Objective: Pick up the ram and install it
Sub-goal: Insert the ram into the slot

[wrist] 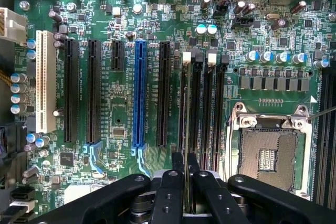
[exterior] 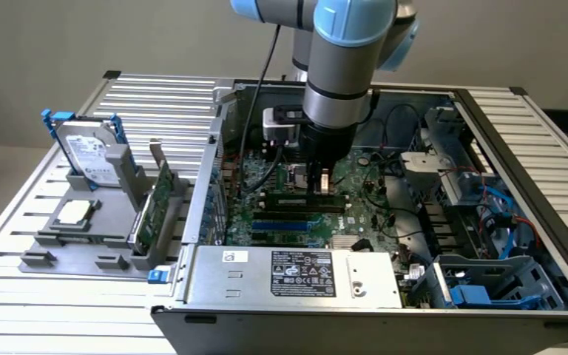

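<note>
The pincer point(wrist: 185, 157) is clamped on the ram point(wrist: 186, 108), which hangs edge-on straight below it, its long axis parallel to the motherboard's black memory slots point(wrist: 197, 108).

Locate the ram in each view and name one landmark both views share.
Exterior view: the ram sits under the gripper, low over the motherboard.
Wrist view: the ram is edge-on, a thin strip held in the gripper, over the black memory slots.
Shared landmark: the long blue slot.

Likely a lab: slatted bench point(exterior: 166, 103), open computer case point(exterior: 363, 329).
</note>
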Available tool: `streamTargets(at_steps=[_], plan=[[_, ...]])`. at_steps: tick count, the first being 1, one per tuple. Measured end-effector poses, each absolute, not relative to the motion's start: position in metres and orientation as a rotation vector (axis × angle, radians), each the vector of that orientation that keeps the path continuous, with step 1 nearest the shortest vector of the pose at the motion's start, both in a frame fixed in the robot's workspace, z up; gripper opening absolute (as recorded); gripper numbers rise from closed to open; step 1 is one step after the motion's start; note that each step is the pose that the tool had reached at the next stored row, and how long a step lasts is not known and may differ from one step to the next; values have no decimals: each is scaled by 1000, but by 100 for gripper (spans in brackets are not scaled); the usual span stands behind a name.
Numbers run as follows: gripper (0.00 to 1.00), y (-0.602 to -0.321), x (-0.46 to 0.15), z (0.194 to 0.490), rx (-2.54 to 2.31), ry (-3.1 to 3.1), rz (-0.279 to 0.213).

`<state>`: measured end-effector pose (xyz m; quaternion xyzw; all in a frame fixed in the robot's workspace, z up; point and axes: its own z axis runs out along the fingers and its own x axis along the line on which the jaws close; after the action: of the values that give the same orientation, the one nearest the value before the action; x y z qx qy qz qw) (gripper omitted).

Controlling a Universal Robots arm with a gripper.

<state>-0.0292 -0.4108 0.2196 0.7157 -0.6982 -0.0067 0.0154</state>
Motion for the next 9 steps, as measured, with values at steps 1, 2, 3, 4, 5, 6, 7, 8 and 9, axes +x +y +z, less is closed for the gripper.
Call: streamTargets(at_steps=[1,2,3,4,5,6,7,8,9], plan=[[14,-411,-29,220,2227,-2173,-22],[14,-411,-29,220,2228,-2173,-23],[14,-411,-29,220,2228,-2173,-23],[14,-411,-29,219,2228,-2173,-23],[14,-411,-29,219,2228,-2173,-23],[14,-411,-29,219,2227,-2173,-23],[14,-411,-29,219,2227,-2173,-23],[14,-411,-29,219,2227,-2173,-23],[14,-411,-29,219,2228,-2173,-23]])
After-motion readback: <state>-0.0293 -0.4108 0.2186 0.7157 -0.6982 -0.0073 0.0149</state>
